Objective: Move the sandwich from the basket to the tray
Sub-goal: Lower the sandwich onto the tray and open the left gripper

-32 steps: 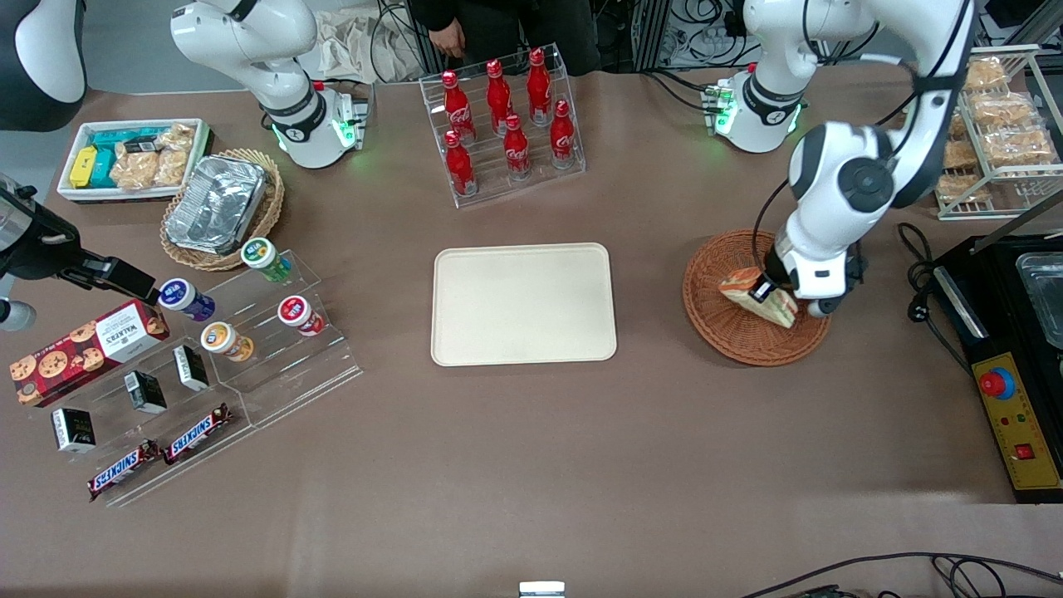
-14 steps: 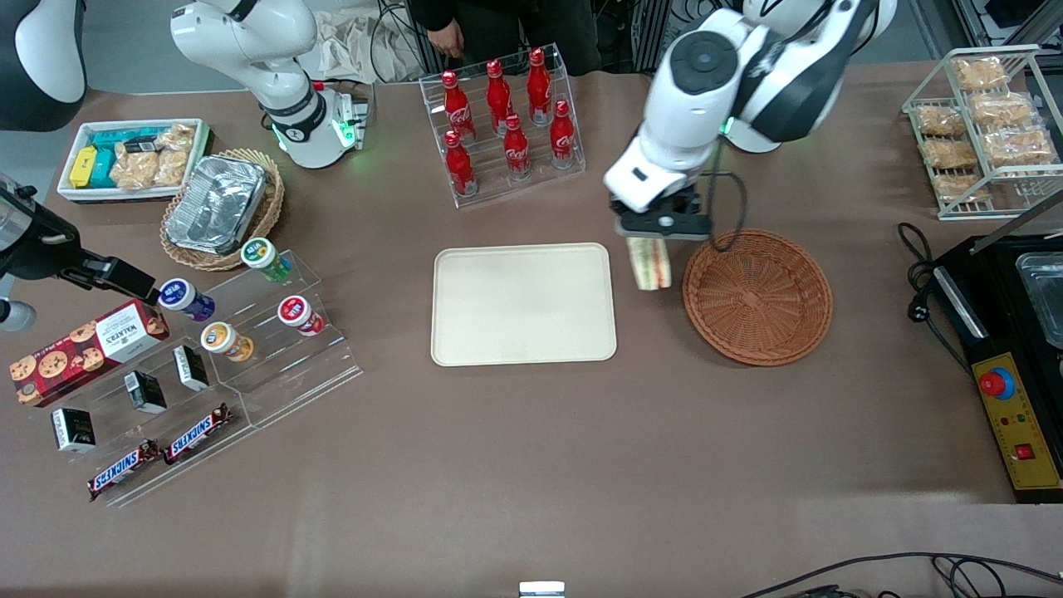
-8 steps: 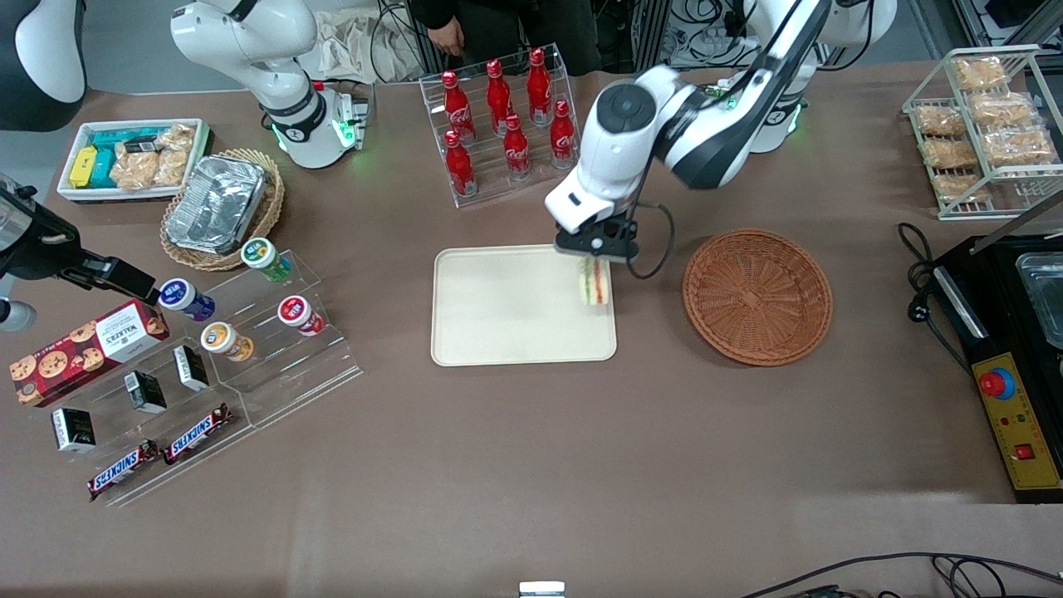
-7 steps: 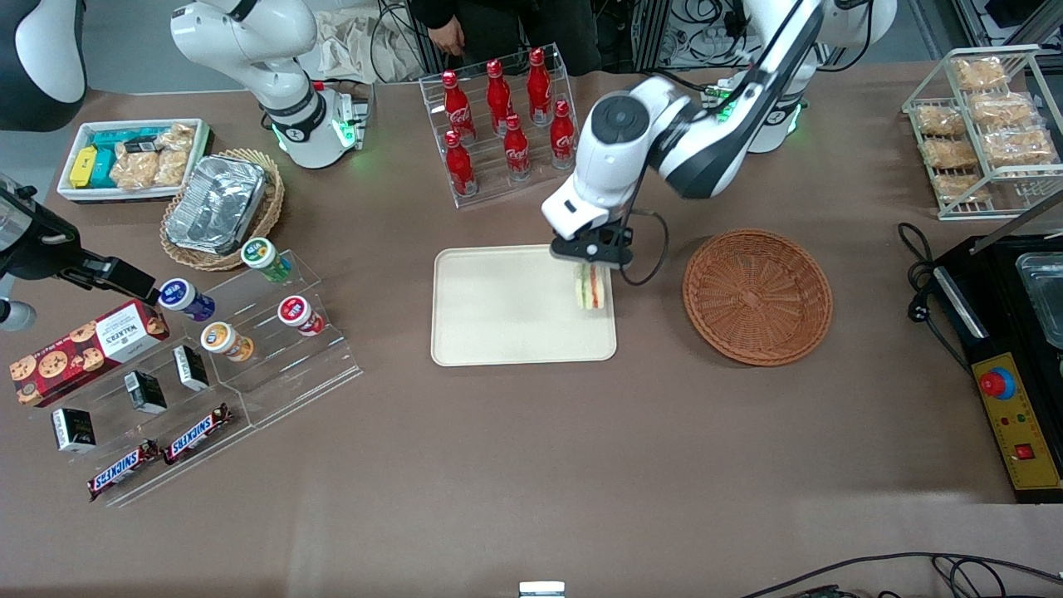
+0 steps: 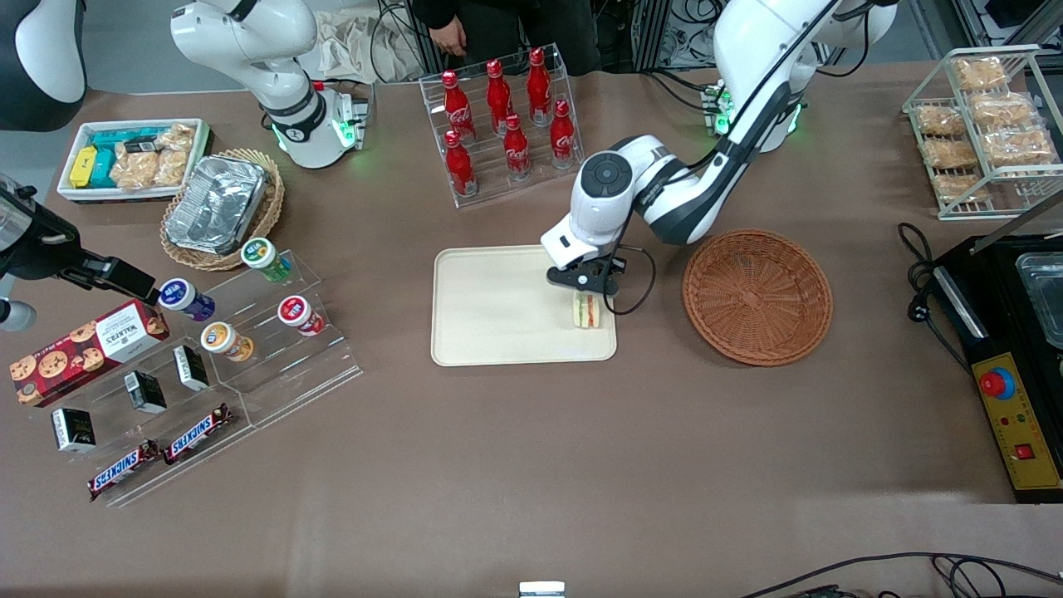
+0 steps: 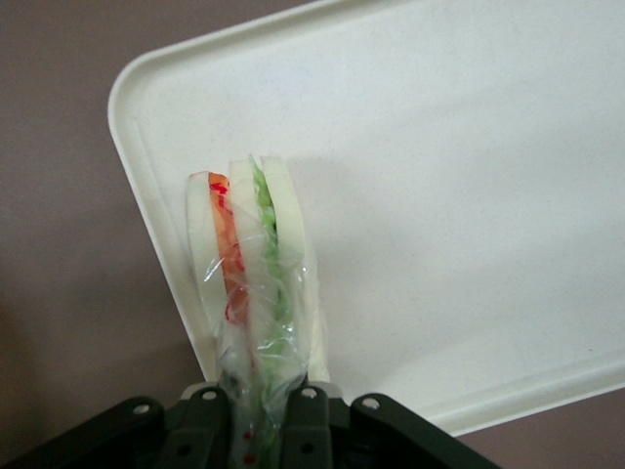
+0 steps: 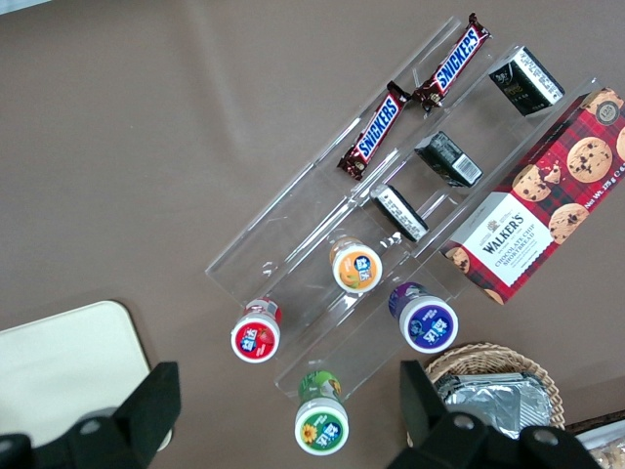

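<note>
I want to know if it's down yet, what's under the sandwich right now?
The tray lies under the sandwich, near the tray's basket-side corner. The gripper is shut on the sandwich from above. Whether its lower edge touches the tray is hidden.

The gripper (image 5: 586,292) clamps the sandwich (image 5: 585,310) over the tray (image 5: 498,307); most of that tray lies bare, the basket (image 5: 756,296) well apart.

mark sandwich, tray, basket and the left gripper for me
sandwich (image 6: 252,278): left wrist view, on its wrapped filling edge.
tray (image 5: 498,307): front view, on its bare floor.
basket (image 5: 757,296): front view, on its woven centre.
gripper (image 5: 585,291): front view, between the fingertips, shut on the sandwich above the tray.
</note>
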